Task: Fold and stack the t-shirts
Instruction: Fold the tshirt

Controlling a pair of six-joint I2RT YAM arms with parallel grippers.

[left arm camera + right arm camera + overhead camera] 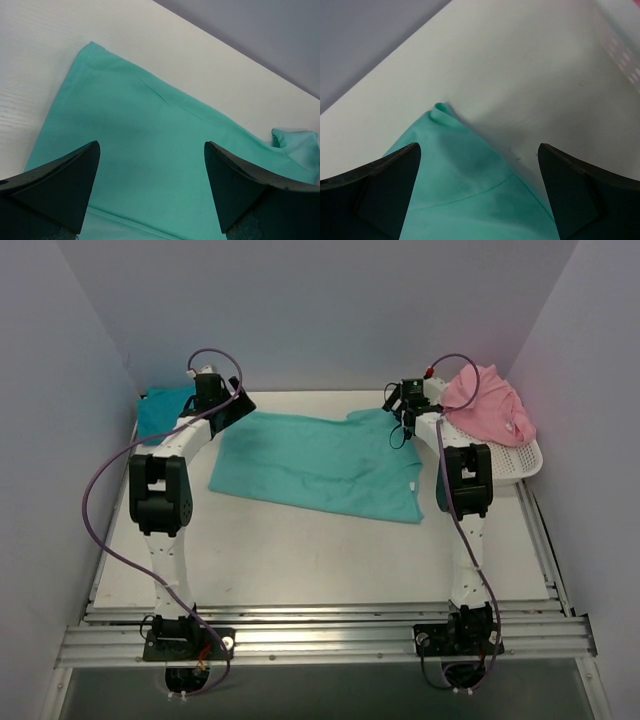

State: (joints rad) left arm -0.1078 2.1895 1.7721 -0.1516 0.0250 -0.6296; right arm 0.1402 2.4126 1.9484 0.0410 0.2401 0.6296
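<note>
A sea-green t-shirt (320,465) lies spread flat across the middle of the table. My left gripper (232,405) hangs open over its far left corner; in the left wrist view the cloth (125,115) fills the gap of the gripper (151,145), with nothing held. Over the shirt's far right sleeve my right gripper (395,410) is open too; the sleeve tip (465,190) lies below the right gripper (479,146). A darker turquoise-blue t-shirt (160,410) sits folded at the back left. A pink t-shirt (487,405) is heaped in the basket.
A white mesh basket (515,460) stands at the back right, just right of my right arm; its edge shows blurred in the right wrist view (620,50). Grey walls close in the table at the back and both sides. Metal rails run along the near edge.
</note>
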